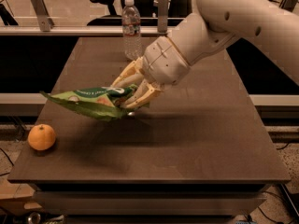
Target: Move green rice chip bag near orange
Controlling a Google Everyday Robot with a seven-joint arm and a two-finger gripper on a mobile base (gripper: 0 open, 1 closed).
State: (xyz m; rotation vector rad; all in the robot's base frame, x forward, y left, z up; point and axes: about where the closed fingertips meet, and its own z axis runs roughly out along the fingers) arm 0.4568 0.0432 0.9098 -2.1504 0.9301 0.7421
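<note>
- I see the gripper [127, 96] clamped on the green rice chip bag [91, 102], held above the table [196, 139], left of centre.
- The orange [41, 137] sits near-left, apart from it.
- A water bottle [131, 30] stands at the far edge.

One green rice chip bag [91, 102], one orange [41, 137], one bottle [131, 29], jaws above table [210, 139].
</note>
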